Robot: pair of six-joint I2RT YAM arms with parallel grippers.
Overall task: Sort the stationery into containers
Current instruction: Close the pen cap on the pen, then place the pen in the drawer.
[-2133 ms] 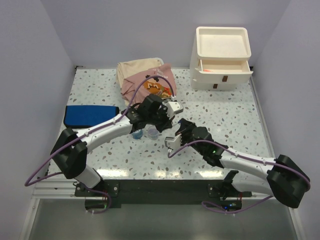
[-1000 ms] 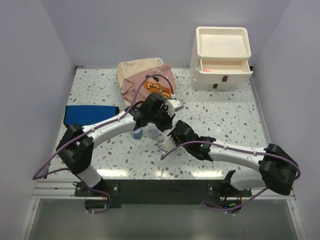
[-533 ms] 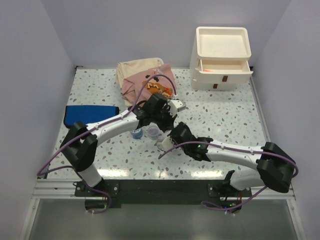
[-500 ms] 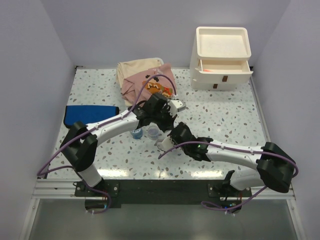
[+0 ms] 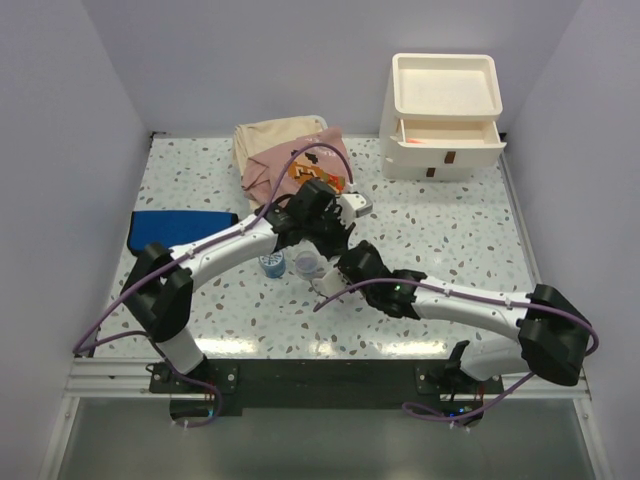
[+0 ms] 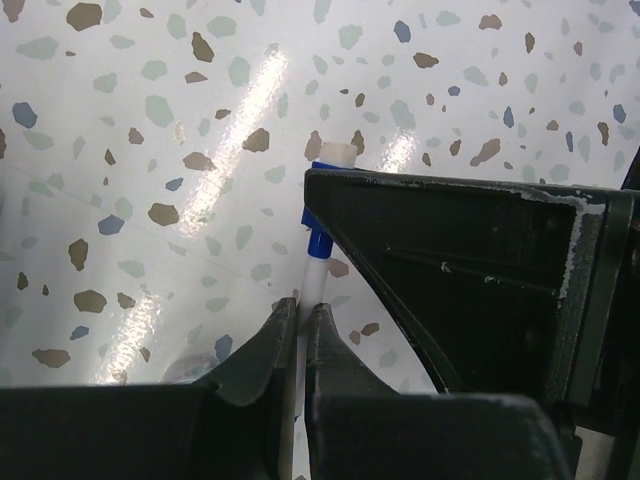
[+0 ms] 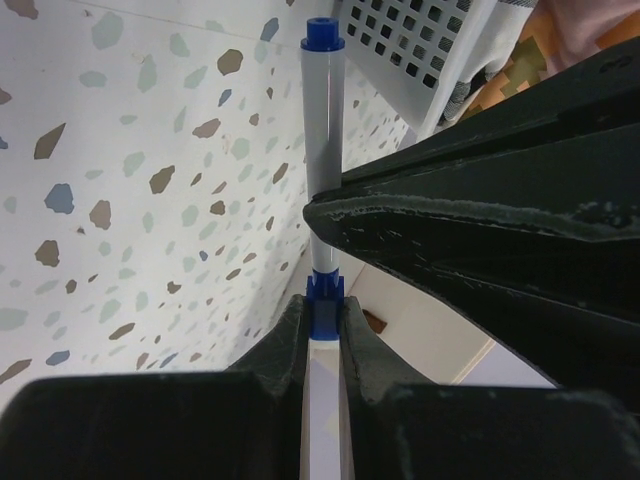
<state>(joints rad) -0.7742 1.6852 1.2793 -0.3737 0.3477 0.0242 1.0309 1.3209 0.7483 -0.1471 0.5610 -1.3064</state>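
A white pen with blue cap and blue band shows in the left wrist view (image 6: 318,262) and the right wrist view (image 7: 322,120). My left gripper (image 6: 303,315) is shut on its white barrel. My right gripper (image 7: 323,305) is shut on the blue band of the same pen. In the top view both grippers meet at mid-table, the left (image 5: 326,243) just beyond the right (image 5: 329,283), and the pen is hidden between them. A tiny clear cup (image 5: 308,264) and a blue tape roll (image 5: 272,265) stand just left of them. The cream drawer unit (image 5: 445,115) stands at the far right, its top drawer slightly open.
Pink and beige clothes (image 5: 290,155) lie at the far middle, behind the left arm. A blue flat case (image 5: 183,230) lies at the left. A white perforated basket wall (image 7: 420,40) shows close ahead in the right wrist view.
The right gripper has stayed by the left gripper and still holds the same pen. The left gripper has shifted slightly toward the far right.
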